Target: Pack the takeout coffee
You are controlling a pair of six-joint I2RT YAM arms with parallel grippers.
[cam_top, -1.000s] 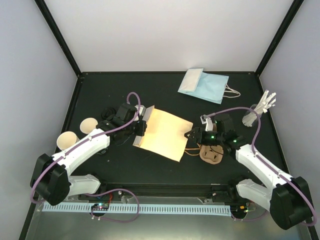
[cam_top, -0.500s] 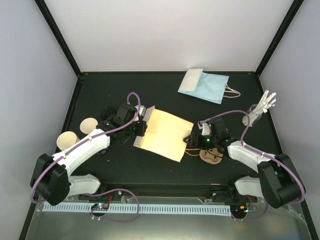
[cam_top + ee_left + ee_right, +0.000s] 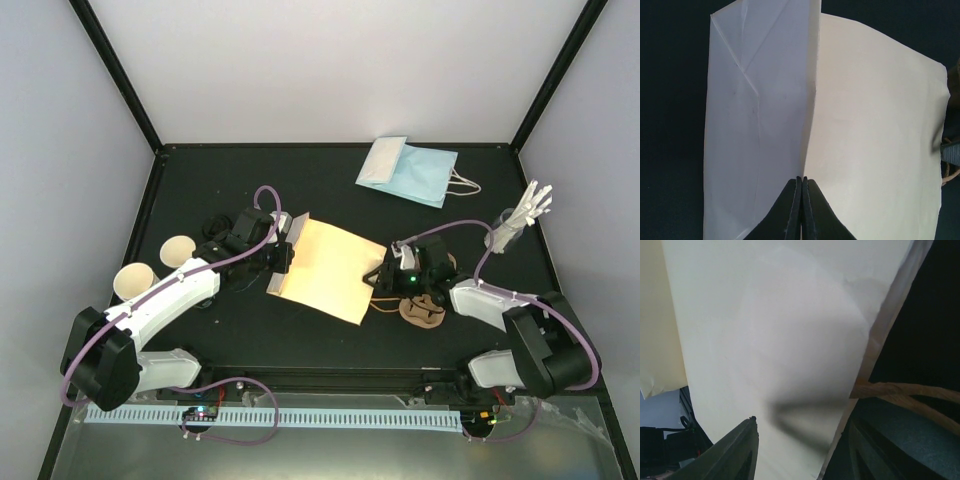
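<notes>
- The left gripper is pinched shut on the bottom fold of the tan paper bag, which lies flat. A hard tug could tear the thin paper or slip off it.
- The right gripper, jaws half apart, straddles the bag's mouth edge beside the twine handles. Closing on both walls would keep the mouth sealed, and a handle might snag a finger.
- The takeout coffee stands in two cups at the left of the table, by the left arm.

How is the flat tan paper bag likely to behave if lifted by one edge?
The flat tan paper bag lies folded thin, so it is probably light and would sag or flap. Its sharp creases suggest some stiffness along the folds. Pushed, it would likely slide on the smooth black table rather than tip.
</notes>
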